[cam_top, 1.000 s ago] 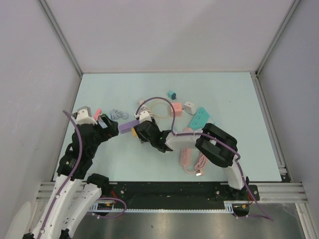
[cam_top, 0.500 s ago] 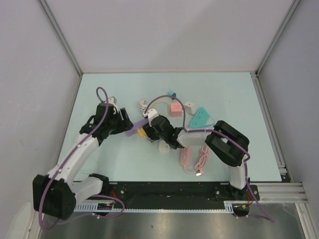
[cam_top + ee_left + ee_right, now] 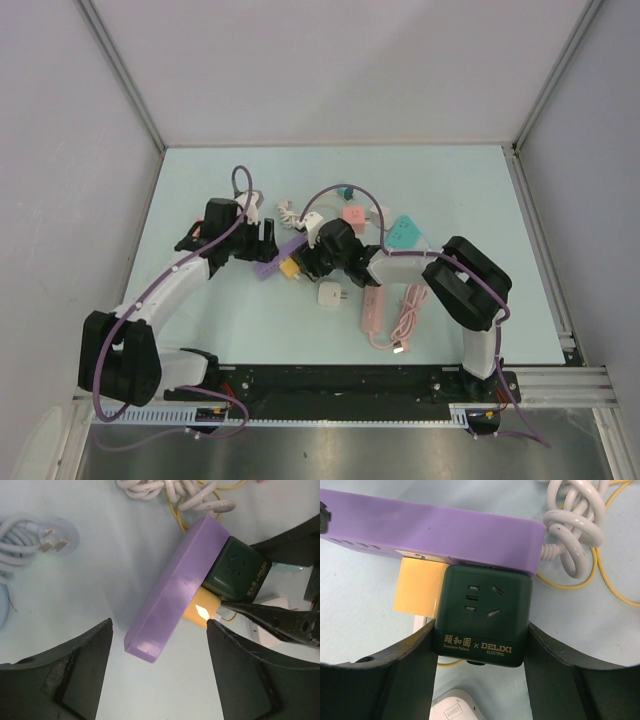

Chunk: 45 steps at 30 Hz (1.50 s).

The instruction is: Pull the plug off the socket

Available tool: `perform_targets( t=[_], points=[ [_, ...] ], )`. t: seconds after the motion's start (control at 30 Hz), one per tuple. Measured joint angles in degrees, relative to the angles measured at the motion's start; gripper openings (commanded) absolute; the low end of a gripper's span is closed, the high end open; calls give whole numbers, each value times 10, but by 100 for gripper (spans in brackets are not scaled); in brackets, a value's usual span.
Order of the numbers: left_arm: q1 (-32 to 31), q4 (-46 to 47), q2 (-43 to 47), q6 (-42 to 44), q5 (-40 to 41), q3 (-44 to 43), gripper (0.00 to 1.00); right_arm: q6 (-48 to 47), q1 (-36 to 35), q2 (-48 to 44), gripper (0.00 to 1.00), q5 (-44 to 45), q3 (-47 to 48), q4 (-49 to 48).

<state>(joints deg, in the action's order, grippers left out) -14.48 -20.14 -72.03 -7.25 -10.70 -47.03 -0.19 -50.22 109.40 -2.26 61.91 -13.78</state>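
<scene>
The socket is a purple power strip (image 3: 268, 264) (image 3: 175, 590) (image 3: 430, 530) lying slantwise on the table. A dark green cube plug (image 3: 235, 575) (image 3: 482, 615) sits plugged into its side, with a yellow plug (image 3: 289, 269) (image 3: 202, 612) (image 3: 417, 587) plugged in beside it. My right gripper (image 3: 318, 258) (image 3: 481, 630) is shut on the green plug, one finger pressed to each side. My left gripper (image 3: 262, 232) (image 3: 159, 623) hangs open over the strip's free end, its fingers apart from the strip on both sides.
A white adapter (image 3: 328, 294) (image 3: 455, 707) lies just in front of the right gripper. A coiled white cable (image 3: 288, 213) (image 3: 575, 530) and thin yellow wire lie behind the strip. A pink strip (image 3: 372, 310), teal strip (image 3: 400, 233) and pink cube (image 3: 352, 215) lie to the right.
My left arm has swung from the table's left side over to the purple strip. The right gripper, still on the green plug, has shifted slightly right with the strip.
</scene>
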Motion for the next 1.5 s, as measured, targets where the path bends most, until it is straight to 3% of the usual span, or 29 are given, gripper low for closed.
perform_targets(
  t=[0.23, 0.87, 1.07, 1.43, 1.5],
  points=[
    [0, 30, -41, 72, -19, 4, 81, -14, 16, -5, 28, -43, -1, 12],
    [0, 54, -96, 93, -75, 14, 80, -33, 25, -9, 28, -73, -1, 23],
    [0, 54, -110, 95, -76, 14, 70, -38, 25, -9, 29, -76, -1, 23],
    [-8, 46, -115, 108, -91, 14, 52, -46, 27, -9, 42, -89, -2, 15],
    [-10, 43, -118, 109, -91, 14, 44, -46, 27, -9, 43, -92, -2, 13]
  ],
)
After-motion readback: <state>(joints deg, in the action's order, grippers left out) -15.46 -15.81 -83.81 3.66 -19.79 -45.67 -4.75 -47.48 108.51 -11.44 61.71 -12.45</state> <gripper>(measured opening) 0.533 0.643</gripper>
